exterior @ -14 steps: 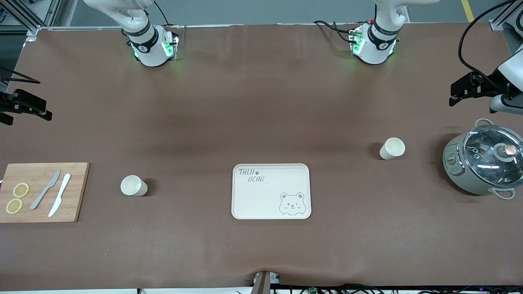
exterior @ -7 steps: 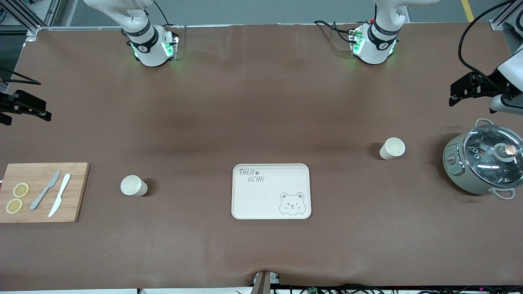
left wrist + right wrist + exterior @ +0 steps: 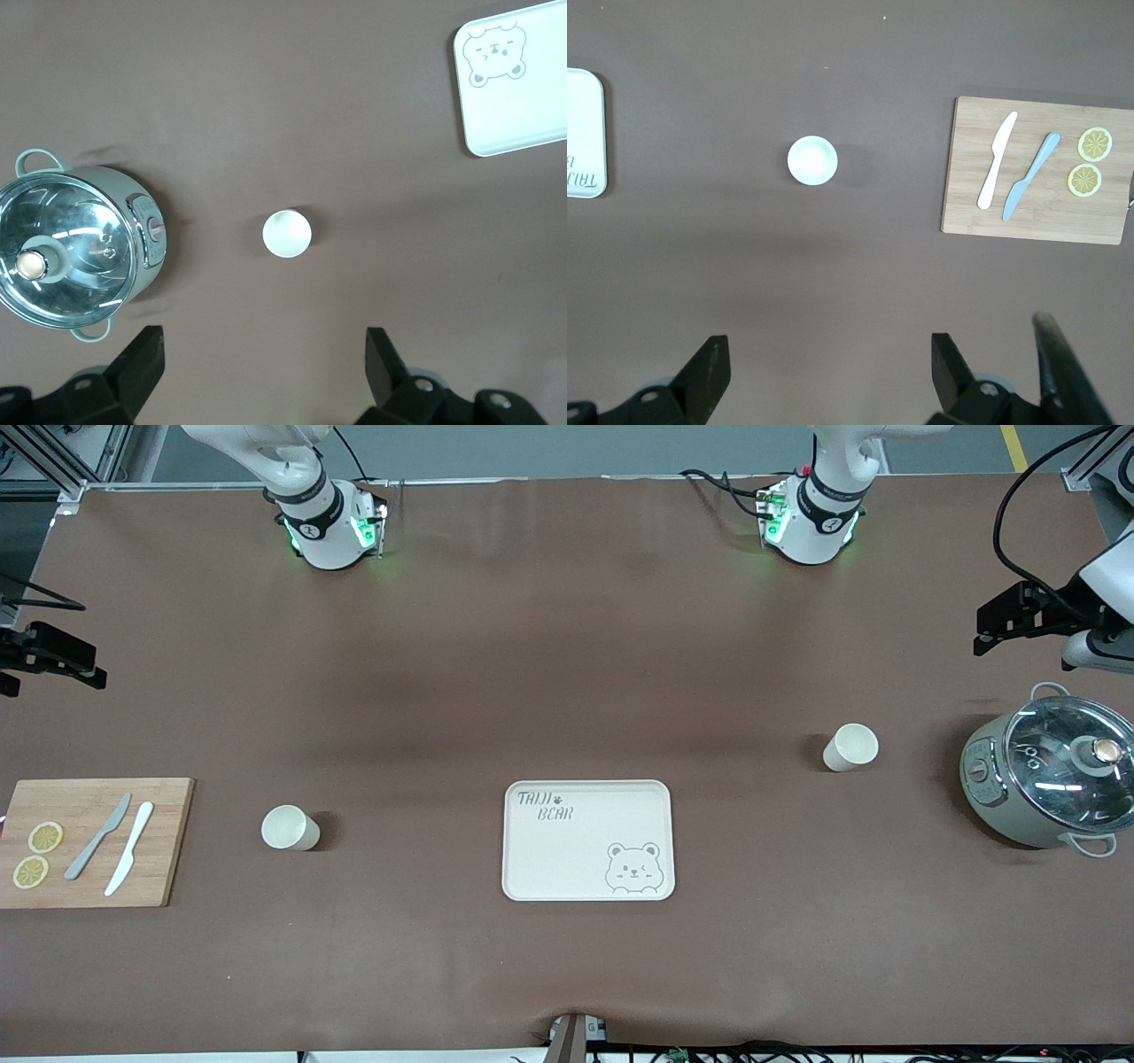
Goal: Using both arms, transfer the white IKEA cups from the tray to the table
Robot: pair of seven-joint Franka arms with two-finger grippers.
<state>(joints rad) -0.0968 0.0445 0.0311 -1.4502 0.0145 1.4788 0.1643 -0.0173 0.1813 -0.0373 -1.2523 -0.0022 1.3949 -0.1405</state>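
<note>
- The tray [image 3: 580,855] sits lower centre of the front view and holds nothing.
- One white cup [image 3: 290,828] stands on the table [image 3: 567,655] between the tray and the cutting board [image 3: 164,841], toward the right arm's end. The other white cup [image 3: 850,747] stands between the tray and the lidded pot [image 3: 1045,775], mid-height in the frame.
- The left gripper [image 3: 982,633] is over the table near the pot, jaws spread and empty.
- The right gripper [image 3: 99,666] is at the frame's edge, above the board, also released and empty.
- Judgement: the transfer looks complete.
- If you retract, lift straight up first; don't sweep low past the pot lid or either cup.
</note>
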